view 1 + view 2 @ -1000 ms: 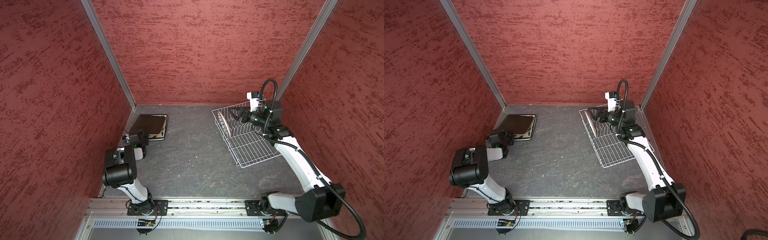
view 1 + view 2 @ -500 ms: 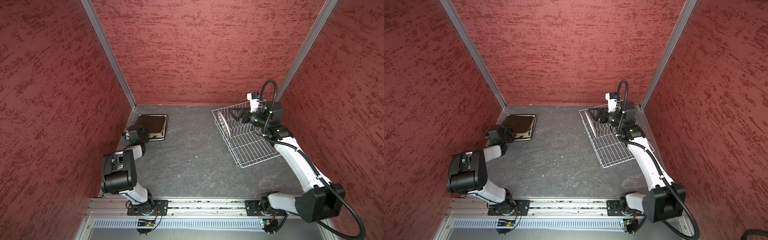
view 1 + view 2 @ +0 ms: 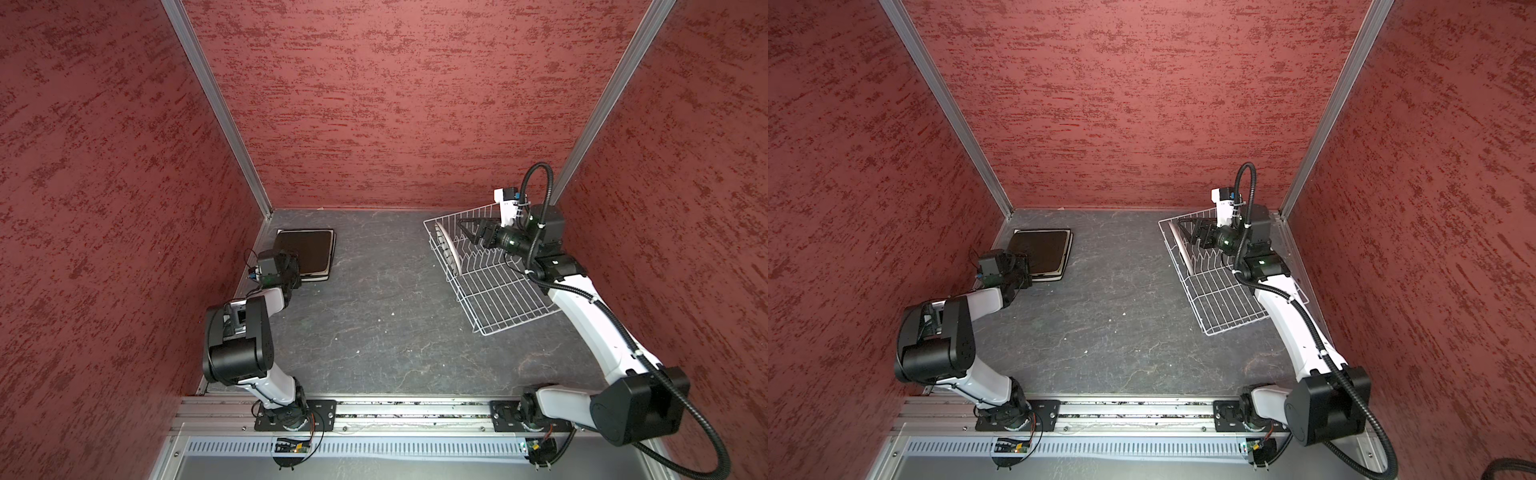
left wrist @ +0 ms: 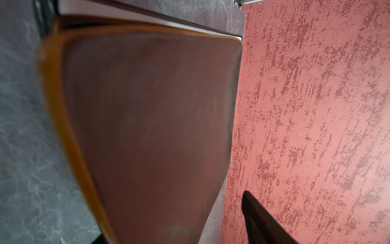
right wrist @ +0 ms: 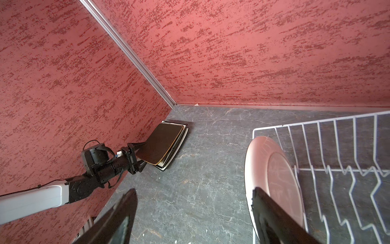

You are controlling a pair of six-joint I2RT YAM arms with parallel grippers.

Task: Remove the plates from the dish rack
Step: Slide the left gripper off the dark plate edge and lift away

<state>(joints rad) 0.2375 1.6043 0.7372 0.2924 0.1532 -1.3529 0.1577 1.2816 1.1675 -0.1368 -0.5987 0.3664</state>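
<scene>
The dish rack [image 3: 498, 291] is lying at the far right of the worktop [image 3: 374, 311], its long axis running from the back wall obliquely toward the near right. One round white plate [image 3: 448, 248] is standing on edge at the rack's far end by its left side, its rim line running nearly along the rack's length. The right claw [image 3: 465, 232] is hovering just beside it, jaws gaping wide and gripping nothing.

The square plates [image 3: 309, 253] are lying stacked flat in the far left corner, the black plate [image 5: 162, 141] on top. The left claw [image 5: 145, 154] is straddling that plate's near edge with its jaws spread apart.

Dark grey marbled stone is covering the worktop; red textured walls [image 3: 395, 104] are enclosing it.
</scene>
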